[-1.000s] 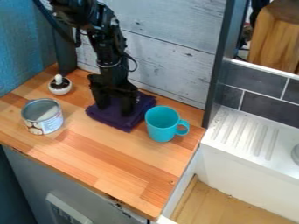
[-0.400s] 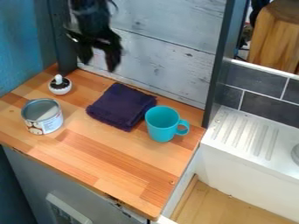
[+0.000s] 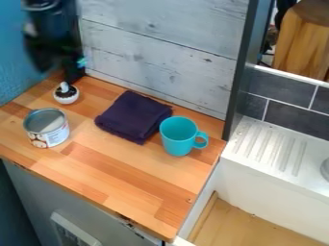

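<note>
- Gripper blurred, up at the upper left over the back of the counter; whether it stands wide or narrow, I cannot tell
- Black arm above it, coming in from the top edge
- Small white pot with a dark top and a white knob, below the gripper near the back left corner
- Open can with a printed label, in front of the pot and to the left
- Dark purple cloth folded flat in the middle, towards the back
- Turquoise mug upright just beside the cloth, handle to the right
- Wooden counter under them all
- Whitewashed plank wall behind
- White ridged drainer at right, below dark tiles
</note>
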You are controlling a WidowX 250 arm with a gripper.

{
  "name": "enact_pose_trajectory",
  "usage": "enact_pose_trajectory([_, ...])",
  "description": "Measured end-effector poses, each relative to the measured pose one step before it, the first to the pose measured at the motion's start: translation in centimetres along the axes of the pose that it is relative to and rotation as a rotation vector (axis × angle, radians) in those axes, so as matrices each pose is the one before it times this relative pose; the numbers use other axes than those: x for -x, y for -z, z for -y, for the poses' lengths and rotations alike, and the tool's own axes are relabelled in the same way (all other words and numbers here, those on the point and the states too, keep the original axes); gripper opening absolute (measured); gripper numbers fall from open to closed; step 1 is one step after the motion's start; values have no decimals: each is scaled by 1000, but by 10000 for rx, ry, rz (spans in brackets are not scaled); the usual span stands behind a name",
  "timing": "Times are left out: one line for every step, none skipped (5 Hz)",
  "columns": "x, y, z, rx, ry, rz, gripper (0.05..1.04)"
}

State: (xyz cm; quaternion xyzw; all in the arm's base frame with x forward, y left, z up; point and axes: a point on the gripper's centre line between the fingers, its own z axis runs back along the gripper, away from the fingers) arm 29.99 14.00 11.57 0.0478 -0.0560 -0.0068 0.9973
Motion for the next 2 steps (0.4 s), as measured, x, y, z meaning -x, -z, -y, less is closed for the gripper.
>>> enact_pose_trajectory([4303,1763,-2527,319,76,-936,1003])
enact_pose_trajectory([1236,1049,-962,-129,180,-91,1003])
